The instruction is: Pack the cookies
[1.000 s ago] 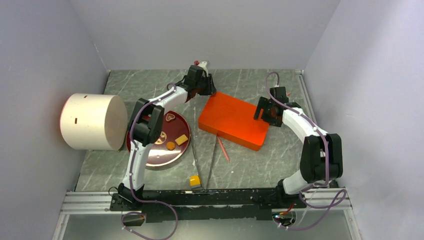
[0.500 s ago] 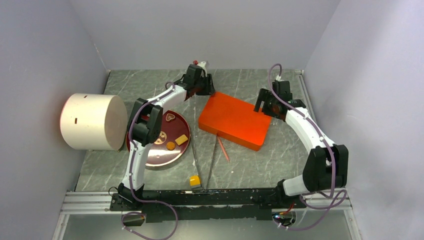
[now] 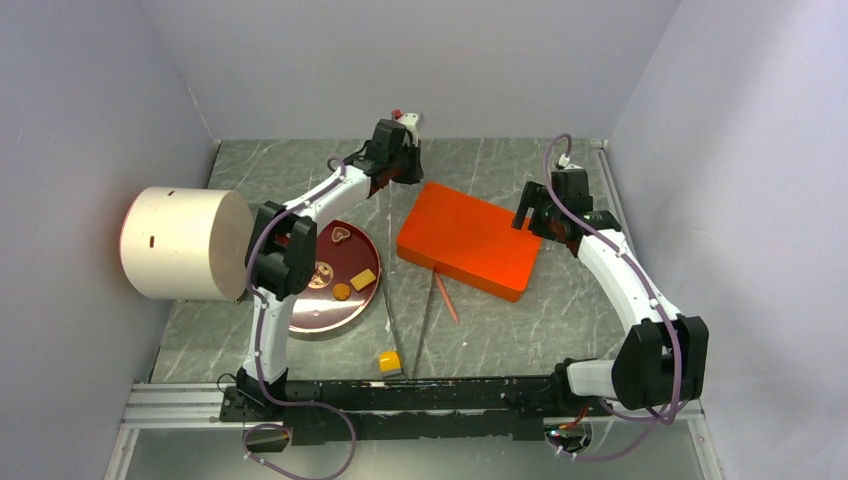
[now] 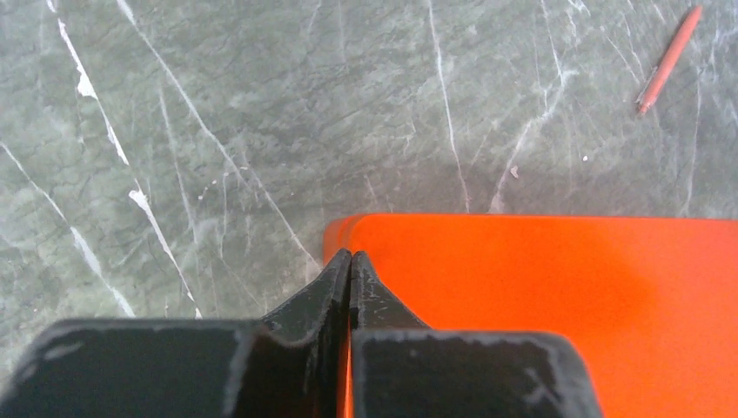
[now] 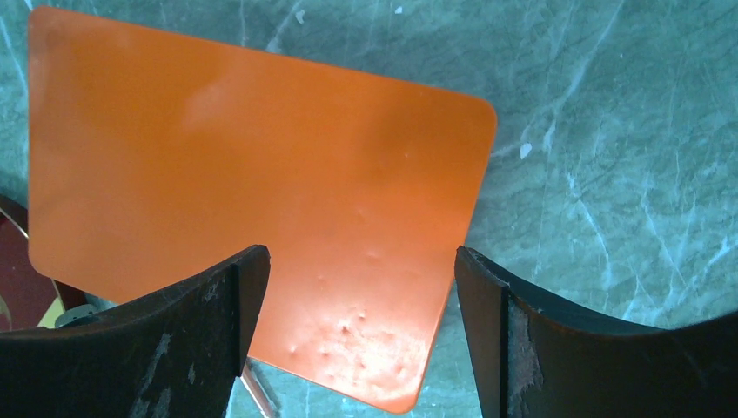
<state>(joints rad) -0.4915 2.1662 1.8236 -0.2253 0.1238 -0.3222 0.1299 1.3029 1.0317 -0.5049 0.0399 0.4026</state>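
Observation:
Several cookies lie on a dark red round plate [image 3: 310,312]: a heart [image 3: 341,235], a patterned round one [image 3: 322,275], an orange round one [image 3: 341,292] and a yellow square one [image 3: 363,280]. A flat orange box [image 3: 468,240] lies right of the plate. My left gripper [image 3: 408,177] is shut at the box's far left corner; in the left wrist view its tips [image 4: 350,259] meet over that corner of the box [image 4: 557,287], with nothing seen between them. My right gripper [image 3: 528,217] is open and empty, held above the box's right end [image 5: 261,165].
A large white cylinder [image 3: 185,243] lies left of the plate. A thin pink stick [image 3: 446,297] lies in front of the box. A yellow cube [image 3: 390,361] sits near the front rail. Another view of a pink stick [image 4: 666,59] shows on the marble.
The right arm has swung outward to the right and its gripper has risen a little. The left gripper has risen slightly and closed. The box has not moved.

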